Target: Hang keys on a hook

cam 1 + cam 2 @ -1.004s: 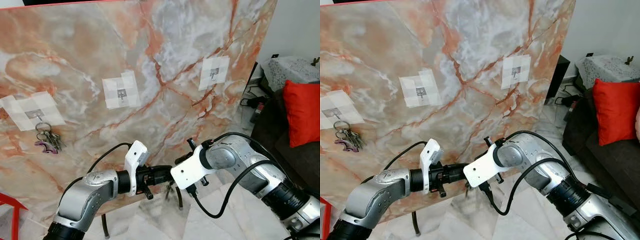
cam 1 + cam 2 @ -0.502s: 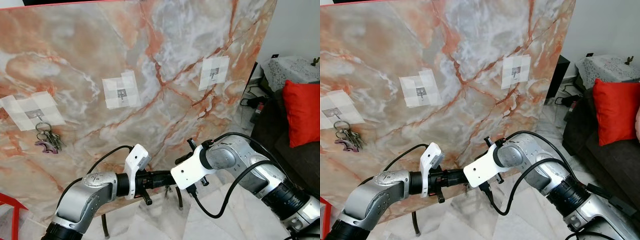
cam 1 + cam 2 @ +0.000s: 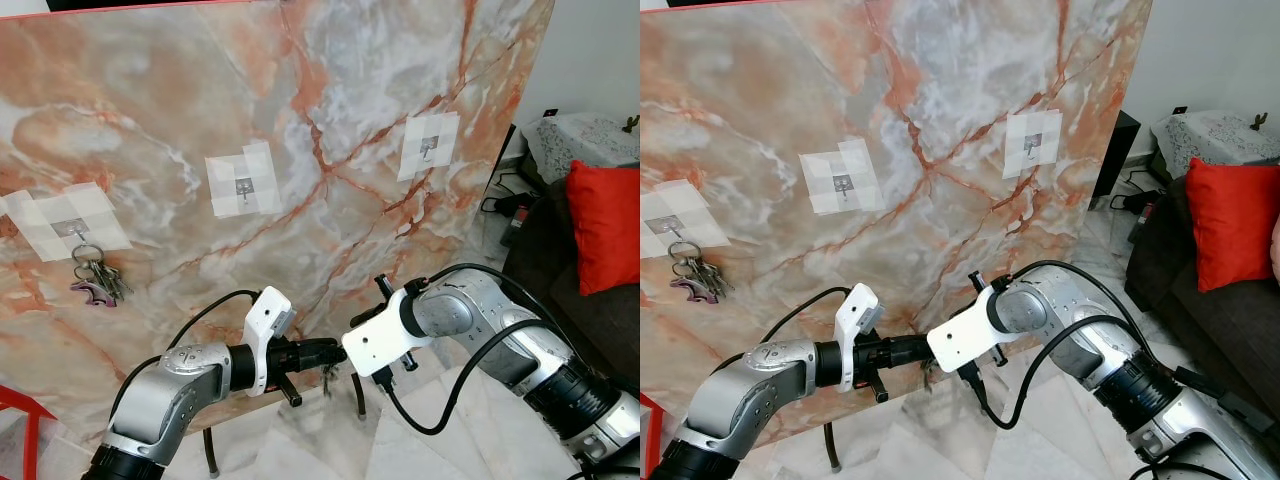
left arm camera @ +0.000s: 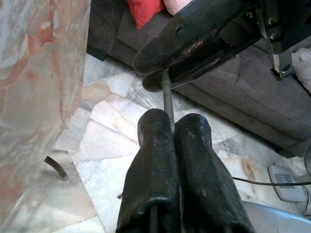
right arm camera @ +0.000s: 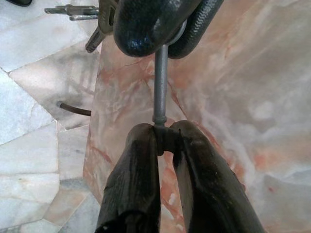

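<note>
Both end effectors meet low before the marble panel (image 3: 330,130), pinching one key of a bunch: the left end effector (image 4: 172,127) and right end effector (image 5: 163,132) are each clamped on it, keys (image 5: 80,12) dangling. Another key bunch (image 3: 95,275) hangs on the leftmost hook (image 3: 72,231).

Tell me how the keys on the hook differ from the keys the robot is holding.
The hung keys dangle from the left hook on the board, untouched. The held keys hang low in front of it, one key pinched by the left tool and right tool. The hung keys carry a purple tag; none is visible on the held keys. Both are small bunches on metal rings.
</note>
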Motion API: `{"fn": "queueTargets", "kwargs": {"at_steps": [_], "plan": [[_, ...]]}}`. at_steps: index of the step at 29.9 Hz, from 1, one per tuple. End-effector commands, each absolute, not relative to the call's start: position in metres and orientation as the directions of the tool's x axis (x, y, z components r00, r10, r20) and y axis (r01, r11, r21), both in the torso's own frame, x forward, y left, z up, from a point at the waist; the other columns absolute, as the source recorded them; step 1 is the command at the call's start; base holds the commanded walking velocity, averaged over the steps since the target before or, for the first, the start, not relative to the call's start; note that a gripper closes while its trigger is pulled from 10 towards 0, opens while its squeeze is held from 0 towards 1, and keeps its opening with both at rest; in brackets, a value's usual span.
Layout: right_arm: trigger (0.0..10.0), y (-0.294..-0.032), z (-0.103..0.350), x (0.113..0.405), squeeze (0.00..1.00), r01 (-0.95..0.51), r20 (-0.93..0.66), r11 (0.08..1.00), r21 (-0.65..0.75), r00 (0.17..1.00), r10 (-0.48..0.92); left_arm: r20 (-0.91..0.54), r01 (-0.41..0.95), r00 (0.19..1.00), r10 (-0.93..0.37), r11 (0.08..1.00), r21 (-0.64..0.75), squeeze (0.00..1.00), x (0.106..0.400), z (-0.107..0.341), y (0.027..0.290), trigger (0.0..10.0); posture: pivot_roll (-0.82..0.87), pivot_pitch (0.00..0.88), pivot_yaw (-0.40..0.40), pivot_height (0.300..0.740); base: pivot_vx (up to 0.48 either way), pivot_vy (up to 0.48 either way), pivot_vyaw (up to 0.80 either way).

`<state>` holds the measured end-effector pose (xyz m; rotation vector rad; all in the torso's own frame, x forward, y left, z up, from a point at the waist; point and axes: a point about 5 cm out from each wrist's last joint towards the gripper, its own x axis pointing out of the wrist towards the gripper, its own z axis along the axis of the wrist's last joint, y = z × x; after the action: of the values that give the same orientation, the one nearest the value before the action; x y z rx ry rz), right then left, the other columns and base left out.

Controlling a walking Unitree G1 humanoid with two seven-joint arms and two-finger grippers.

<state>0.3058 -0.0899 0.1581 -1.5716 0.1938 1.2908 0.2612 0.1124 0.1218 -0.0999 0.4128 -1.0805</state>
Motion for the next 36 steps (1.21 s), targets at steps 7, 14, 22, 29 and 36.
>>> {"fn": "queueTargets", "kwargs": {"at_steps": [7,14,22,29,36], "plan": [[10.0,-0.0849,0.1614,0.3027,0.00,-0.660,-0.781,-0.444,-0.606,0.391,0.486,-0.199,0.865,0.399,-0.895,0.439,-0.244,0.00,0.2647,0.1349,0.1075,0.0,0.11,0.037,-0.042,0.740,0.000,0.000,0.00],[10.0,-0.0846,0.1622,0.3025,0.00,-0.659,-0.777,-0.440,-0.610,0.389,0.495,-0.173,0.876,0.375,-0.911,0.409,-0.256,0.00,0.2619,0.1379,0.1065,0.0,0.11,0.037,-0.041,0.740,0.000,0.000,0.00],[10.0,-0.0844,0.1630,0.3027,0.00,-0.660,-0.776,-0.439,-0.610,0.386,0.499,-0.174,0.882,0.365,-0.915,0.400,-0.251,0.00,0.2605,0.1374,0.1053,0.0,0.11,0.037,-0.042,0.740,0.000,0.000,0.00],[10.0,-0.0835,0.1628,0.3020,0.00,-0.659,-0.774,-0.440,-0.610,0.379,0.507,-0.179,0.886,0.364,-0.914,0.399,-0.236,0.00,0.2603,0.1362,0.1044,4.0,0.11,0.038,-0.042,0.740,0.000,0.000,0.00],[10.0,-0.0813,0.1621,0.2985,0.00,-0.662,-0.779,-0.450,-0.599,0.352,0.519,-0.189,0.893,0.350,-0.918,0.387,-0.228,0.00,0.2586,0.1346,0.1035,10.0,0.11,0.040,-0.042,0.740,0.000,0.000,0.00]]}}
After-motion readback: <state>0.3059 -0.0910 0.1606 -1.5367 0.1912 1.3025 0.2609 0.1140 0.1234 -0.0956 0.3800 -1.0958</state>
